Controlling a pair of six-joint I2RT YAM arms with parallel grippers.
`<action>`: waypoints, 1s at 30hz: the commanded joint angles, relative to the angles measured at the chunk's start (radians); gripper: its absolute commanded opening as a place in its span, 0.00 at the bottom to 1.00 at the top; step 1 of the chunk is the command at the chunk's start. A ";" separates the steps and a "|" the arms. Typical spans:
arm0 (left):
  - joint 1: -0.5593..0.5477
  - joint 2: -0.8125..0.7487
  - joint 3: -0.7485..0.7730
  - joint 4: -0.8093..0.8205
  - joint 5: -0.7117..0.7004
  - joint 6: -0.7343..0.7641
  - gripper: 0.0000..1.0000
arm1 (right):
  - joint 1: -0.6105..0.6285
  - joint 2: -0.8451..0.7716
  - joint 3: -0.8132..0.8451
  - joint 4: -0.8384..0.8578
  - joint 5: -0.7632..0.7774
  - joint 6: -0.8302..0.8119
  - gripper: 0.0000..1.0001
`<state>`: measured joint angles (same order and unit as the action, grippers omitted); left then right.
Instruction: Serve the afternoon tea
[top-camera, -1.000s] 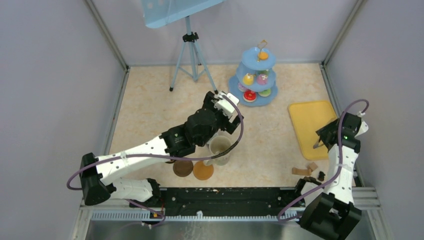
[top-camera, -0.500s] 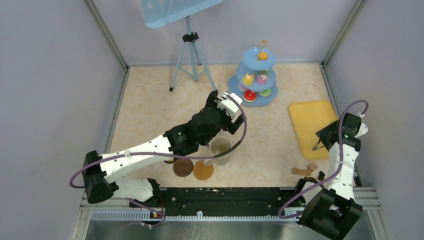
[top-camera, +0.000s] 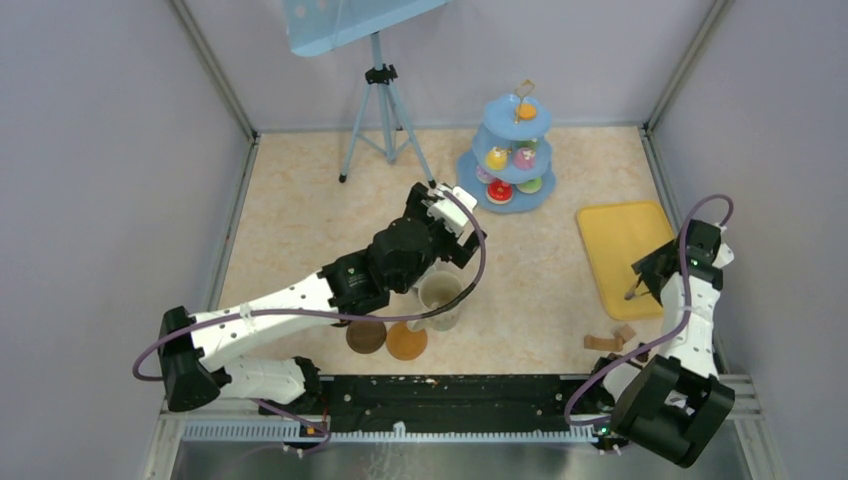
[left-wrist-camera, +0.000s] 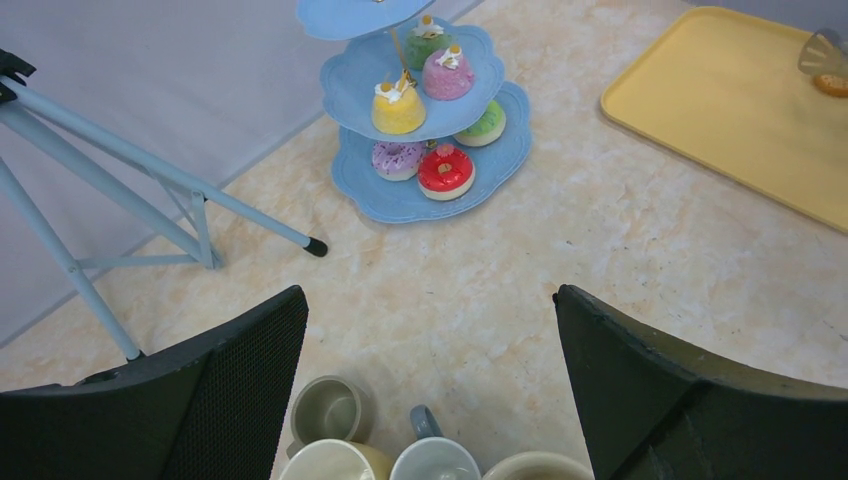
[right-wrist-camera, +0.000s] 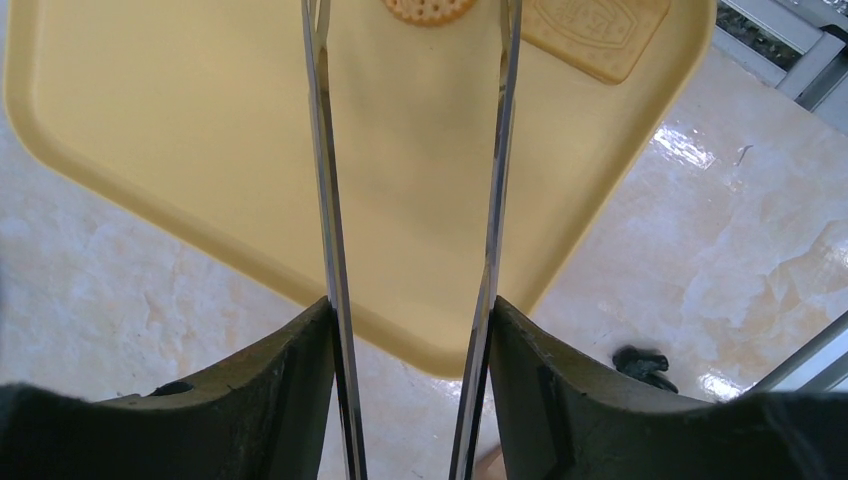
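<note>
Top view: the left pincer (top-camera: 447, 212) hangs over the middle of the bench (top-camera: 300, 210), with the cream mug (top-camera: 440, 297) just below it. Its jaws are unreadable from above. The left wrist view settles it: spread wide, nothing between the fingers (left-wrist-camera: 235, 385).

That view alone shows three more mugs bunched beside the cream one: a small grey mug (left-wrist-camera: 327, 410), a yellow mug (left-wrist-camera: 335, 462) and a second grey mug (left-wrist-camera: 435, 462). The last two are cut by the bottom edge. From above all three are hidden under the arm.

Two coasters (top-camera: 366, 336) lie side by side on the near side of the cream mug, seen in the top view only.

The cake stand (top-camera: 518, 150) stands at the back of the bench, right of the tripod (top-camera: 380, 110). The toy cakes (left-wrist-camera: 398, 108) read clearly only from the left wrist, where the top tier is cut off.

The right pincer (right-wrist-camera: 410, 310) is pinching the metal tongs (right-wrist-camera: 325, 200), one tong arm against each finger, arms apart, over the yellow tray (right-wrist-camera: 180, 120). A round biscuit (right-wrist-camera: 430, 8) sits between the tong arms at the top edge, cropped. It is probably loose, but I cannot tell. A rectangular biscuit (right-wrist-camera: 595, 35) lies beside it on the tray.

The brown bits (top-camera: 600, 342) on the bench near the tray are too small to identify.
</note>
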<state>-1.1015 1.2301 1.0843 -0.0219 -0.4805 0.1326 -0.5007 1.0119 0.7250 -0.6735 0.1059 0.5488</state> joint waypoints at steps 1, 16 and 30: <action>-0.005 -0.038 -0.007 0.058 -0.008 0.005 0.99 | -0.010 0.036 0.048 0.030 -0.023 -0.020 0.54; -0.004 -0.070 -0.037 0.080 -0.010 0.007 0.99 | 0.018 0.127 0.073 -0.031 -0.042 -0.050 0.47; -0.004 -0.085 -0.046 0.085 -0.013 0.008 0.99 | 0.070 0.101 0.082 -0.032 -0.038 -0.053 0.32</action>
<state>-1.1015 1.1793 1.0496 0.0059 -0.4843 0.1333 -0.4442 1.1397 0.7513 -0.7254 0.0746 0.5152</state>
